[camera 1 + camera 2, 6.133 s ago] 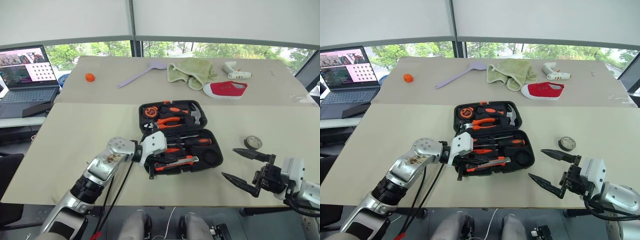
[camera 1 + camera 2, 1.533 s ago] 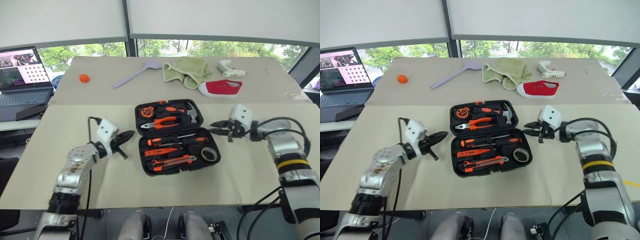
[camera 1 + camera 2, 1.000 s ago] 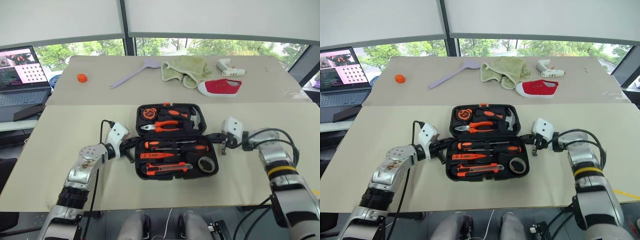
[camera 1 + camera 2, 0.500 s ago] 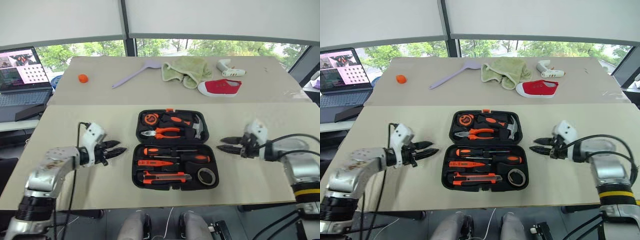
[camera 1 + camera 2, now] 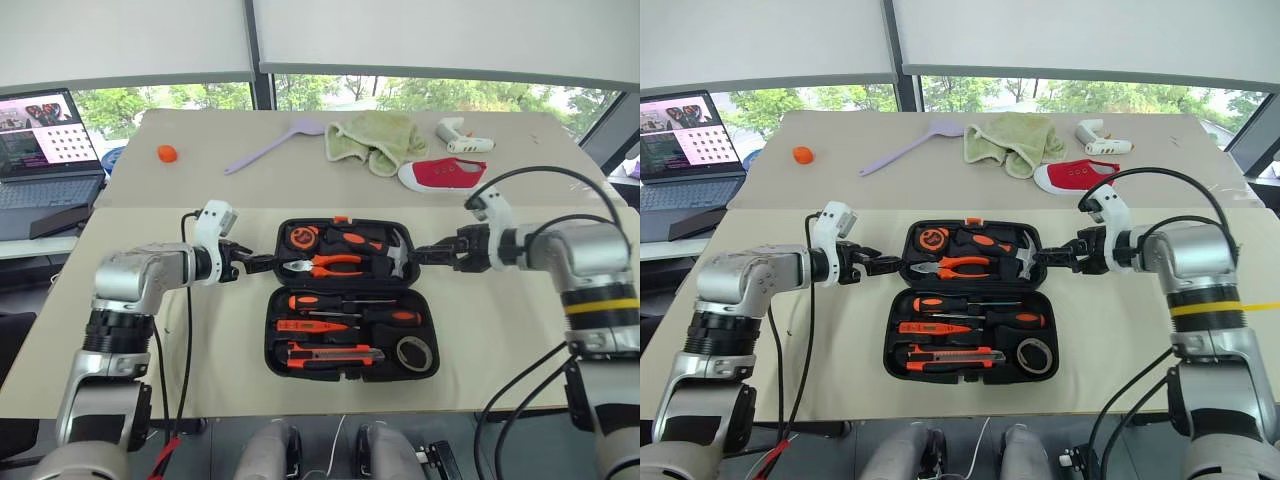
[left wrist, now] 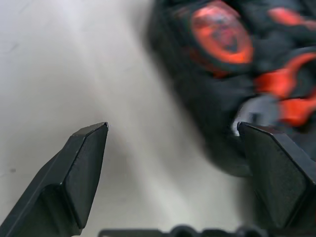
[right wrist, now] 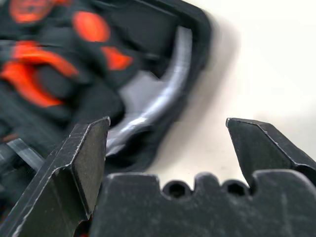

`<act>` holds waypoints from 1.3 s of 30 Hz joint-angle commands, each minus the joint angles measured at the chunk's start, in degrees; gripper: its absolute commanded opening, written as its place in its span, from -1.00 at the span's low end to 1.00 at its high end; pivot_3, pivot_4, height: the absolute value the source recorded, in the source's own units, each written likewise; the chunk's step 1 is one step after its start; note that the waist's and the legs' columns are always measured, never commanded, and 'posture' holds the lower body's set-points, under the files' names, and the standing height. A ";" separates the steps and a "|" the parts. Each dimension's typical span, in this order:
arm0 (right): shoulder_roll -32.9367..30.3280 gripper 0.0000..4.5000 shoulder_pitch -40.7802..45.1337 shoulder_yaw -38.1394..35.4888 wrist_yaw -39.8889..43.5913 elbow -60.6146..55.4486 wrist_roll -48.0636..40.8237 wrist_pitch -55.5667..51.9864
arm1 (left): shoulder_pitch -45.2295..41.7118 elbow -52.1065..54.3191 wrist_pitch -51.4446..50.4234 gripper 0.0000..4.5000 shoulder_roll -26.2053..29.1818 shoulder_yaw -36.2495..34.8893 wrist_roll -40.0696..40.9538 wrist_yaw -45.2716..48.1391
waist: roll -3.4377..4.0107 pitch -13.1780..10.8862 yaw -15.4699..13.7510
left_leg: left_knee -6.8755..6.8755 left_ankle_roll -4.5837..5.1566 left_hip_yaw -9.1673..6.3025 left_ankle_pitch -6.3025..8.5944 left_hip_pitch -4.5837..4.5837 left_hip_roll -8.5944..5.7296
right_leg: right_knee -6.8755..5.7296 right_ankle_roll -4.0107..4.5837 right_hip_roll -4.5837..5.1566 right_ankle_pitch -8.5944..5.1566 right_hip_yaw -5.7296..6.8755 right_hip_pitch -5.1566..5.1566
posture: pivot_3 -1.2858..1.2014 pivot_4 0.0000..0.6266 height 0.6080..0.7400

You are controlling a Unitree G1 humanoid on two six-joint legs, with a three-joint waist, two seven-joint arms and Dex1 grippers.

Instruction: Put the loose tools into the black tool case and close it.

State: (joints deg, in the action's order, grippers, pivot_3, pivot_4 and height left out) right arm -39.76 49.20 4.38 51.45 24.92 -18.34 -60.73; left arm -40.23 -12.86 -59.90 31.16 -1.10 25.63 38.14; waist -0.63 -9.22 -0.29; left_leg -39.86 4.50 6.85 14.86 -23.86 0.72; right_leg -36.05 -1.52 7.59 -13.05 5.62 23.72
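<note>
Head views: black tool case point(image 5: 351, 296) open flat mid-counter, tools seated; left tool point(image 5: 262, 262) and right tool point(image 5: 432, 254) now raised from near-half sides to lid's edges. Wrist views: both spread wide, empty; ready to fold lid

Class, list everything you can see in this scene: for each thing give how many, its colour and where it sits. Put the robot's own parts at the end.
Tool case: one, black, open, middle of the near table.
Pliers, hammer, tape measure: one each, orange and black, far half of the case.
Screwdrivers: three, orange and black, near half.
Utility knife: one, orange, near half.
Tape roll: one, dark, near right corner of the case.
Spatula: one, lilac, far table.
Towel: one, pale green, far table.
Shoe: one, red, beside the towel.
Ball: one, orange, far left.
Laptop: one, dark, left edge.
Left gripper: open, at the case's left edge.
Right gripper: open, at the case's right edge.
</note>
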 commanded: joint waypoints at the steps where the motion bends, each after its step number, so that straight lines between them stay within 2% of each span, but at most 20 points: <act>1: 0.90 0.96 3.14 0.74 -1.38 4.97 2.70 3.96 | -2.20 -1.52 1.55 1.00 -1.16 0.16 -1.36 -0.95 | 0.00 0.00 -0.08 | 0.00 0.00 0.04 -0.01 -0.01 0.00 | -0.01 0.00 0.00 0.00 0.00 0.02 | 0.03 -0.52 1.00; 4: 1.82 0.65 4.07 0.68 -2.04 8.31 3.59 5.19 | -2.22 -1.95 1.51 1.00 -2.34 -0.08 -0.93 -0.39 | 0.00 0.00 0.01 | 0.00 -0.01 0.06 -0.01 -0.01 0.01 | 0.01 -0.04 -0.02 -0.02 0.01 0.01 | 0.03 -0.52 1.00; 7: 2.19 0.21 4.32 0.95 -1.60 9.93 3.86 5.63 | -2.27 -2.18 1.07 1.00 -3.49 -0.26 -0.45 -0.23 | 0.00 0.00 0.05 | -0.02 -0.02 0.06 -0.02 0.00 0.01 | 0.02 -0.05 -0.02 -0.02 0.01 -0.02 | 0.03 -0.52 1.00; 10: 2.51 -0.26 4.29 0.48 -1.20 11.56 3.85 6.00 | -2.43 -2.56 0.93 0.67 -4.46 -0.26 -0.21 0.07 | -0.01 0.00 0.05 | -0.02 -0.04 0.04 -0.03 0.10 0.01 | 0.00 -0.05 -0.02 -0.03 0.00 -0.13 | 0.03 -0.52 1.00; 13: 2.65 -0.65 4.24 -0.46 -0.78 12.20 3.39 5.46 | -2.84 -3.78 1.15 0.23 -5.31 -0.75 -0.58 -0.52 | -0.01 0.01 -0.04 | -0.07 -0.04 -0.01 -0.03 0.21 0.01 | 0.02 -0.06 -0.02 -0.02 0.03 -0.30 | 0.03 -0.52 1.00; 15: 2.63 -0.98 4.09 -0.78 -0.65 12.23 3.31 5.25 | -3.02 -4.34 1.15 -0.11 -5.31 -0.53 -1.03 -0.74 | -0.02 0.01 -0.10 | -0.07 -0.04 -0.05 -0.02 0.39 0.01 | 0.07 -0.06 -0.01 -0.02 0.03 -0.49 | 0.03 -0.52 1.00; 17: 2.61 -1.00 3.63 -1.38 -0.61 12.31 2.96 4.94 | -2.97 -4.55 1.18 -0.38 -5.25 -0.27 -1.36 -0.80 | -0.02 0.01 -0.17 | -0.06 -0.04 -0.06 -0.02 0.43 0.01 | 0.11 -0.06 0.01 -0.02 0.00 -0.51 | 0.03 -0.52 1.00; 19: 2.71 -1.00 3.11 -2.34 -0.81 12.46 2.47 4.67 | -2.75 -3.96 1.07 -0.74 -5.42 -0.50 -1.17 -0.79 | -0.02 0.03 -0.31 | -0.06 -0.04 -0.07 -0.02 0.48 0.01 | 0.10 -0.06 0.02 -0.02 -0.01 -0.54 | 0.03 -0.52 1.00; 21: 2.93 -1.00 2.59 -3.26 -1.43 12.47 2.20 4.56 | -2.50 -3.17 0.74 -1.00 -5.68 -1.01 -0.88 -1.05 | -0.02 0.03 -0.37 | -0.06 -0.04 -0.08 -0.02 0.54 0.01 | 0.10 -0.05 0.04 -0.01 -0.01 -0.57 | 0.03 -0.52 1.00; 26: 4.16 -1.00 -0.13 -6.02 -0.33 8.27 0.08 9.04 | -1.01 -0.88 1.20 -1.00 -6.73 -2.74 0.97 -0.79 | -0.03 0.03 -0.36 | -0.04 -0.05 -0.09 -0.01 0.57 0.01 | 0.10 -0.04 0.08 -0.01 -0.02 -0.56 | 0.03 -0.52 1.00; 29: 4.56 -1.00 -3.57 -8.56 2.73 1.40 -2.00 16.54 | 1.15 1.94 4.62 -1.00 -7.45 -4.96 2.35 0.04 | -0.03 0.03 -0.12 | -0.01 -0.06 -0.09 -0.01 0.57 0.02 | 0.11 -0.04 0.06 -0.01 -0.04 -0.54 | 0.03 -0.52 1.00; 33: 4.33 -1.00 -13.51 -11.82 5.72 -13.90 -2.38 35.31 | 7.96 6.67 24.77 -1.00 -7.45 -10.01 2.25 5.93 | -0.02 0.02 0.23 | 0.10 -0.11 -0.02 -0.04 0.51 0.02 | 0.07 -0.04 0.04 -0.01 -0.11 -0.39 | 0.03 -0.52 1.00; 36: 3.00 -1.00 -21.09 -12.64 6.26 -21.02 0.21 47.72 | 13.03 10.72 31.98 -1.00 -7.64 -13.48 3.61 7.22 | -0.02 0.02 0.52 | 0.14 -0.16 0.02 -0.07 0.36 0.06 | 0.06 -0.04 -0.03 -0.01 -0.11 -0.21 | 0.03 -0.52 1.00; 39: 3.49 -1.00 -28.53 -15.30 4.30 -24.94 3.53 64.70 | 19.55 13.72 41.60 -1.00 -8.24 -16.90 3.74 8.60 | -0.03 0.01 0.87 | 0.14 -0.18 0.08 -0.08 0.32 0.09 | 0.11 -0.04 -0.06 -0.01 -0.14 -0.13 | 0.03 -0.52 1.00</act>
State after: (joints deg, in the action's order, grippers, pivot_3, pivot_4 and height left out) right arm -35.42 23.14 -7.62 55.48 4.72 -16.54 -8.63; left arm -22.72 -2.69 -27.10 22.72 -12.18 28.43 46.24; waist -0.65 -9.20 0.57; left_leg -39.72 4.33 6.95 14.78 -23.53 0.81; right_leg -35.92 -1.55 7.54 -13.06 5.45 23.58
